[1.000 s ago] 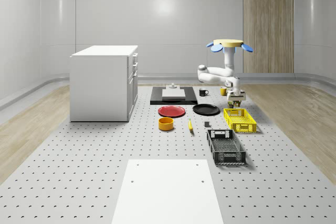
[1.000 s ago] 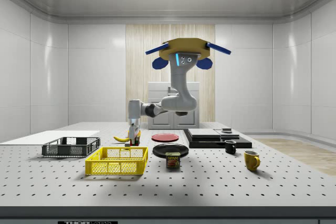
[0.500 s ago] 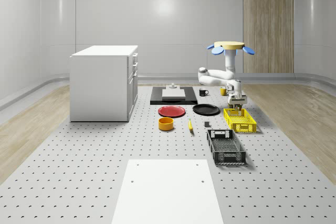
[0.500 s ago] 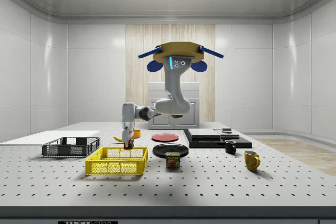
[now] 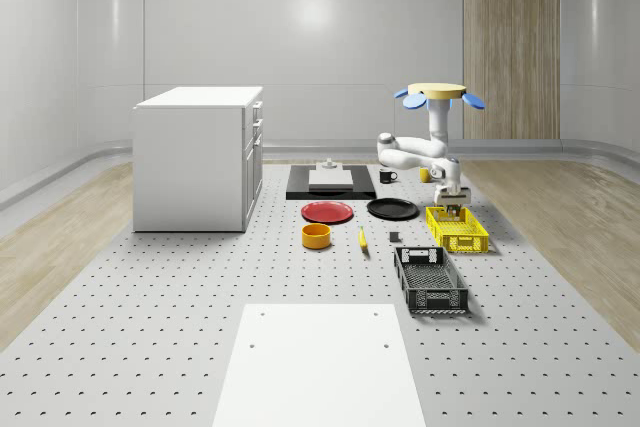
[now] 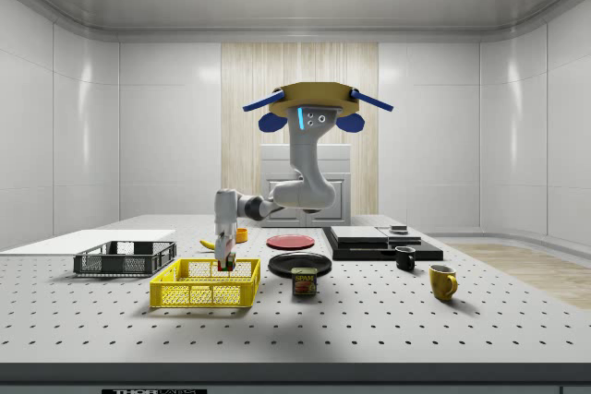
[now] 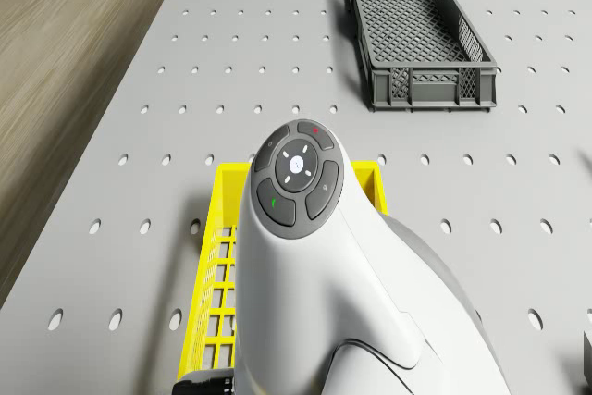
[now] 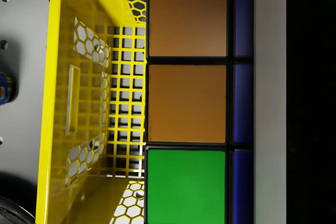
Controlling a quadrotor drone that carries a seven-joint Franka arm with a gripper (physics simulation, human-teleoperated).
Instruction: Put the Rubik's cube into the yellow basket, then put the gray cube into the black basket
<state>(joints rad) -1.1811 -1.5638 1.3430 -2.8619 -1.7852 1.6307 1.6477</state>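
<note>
Beneath the arm's yellow-topped overhead mount, the multicoloured Rubik's cube (image 8: pixel 187 98) is held clamped in the gripper (image 6: pixel 224 263) over the yellow mesh basket (image 6: pixel 206 283).

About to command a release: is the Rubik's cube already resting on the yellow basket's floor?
No. The wrist view shows the Rubik's cube over the yellow basket, still up at its rim, above its grid floor.

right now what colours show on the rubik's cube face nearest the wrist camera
Two orange squares and one green on the Rubik's cube, best in the wrist view.
</note>
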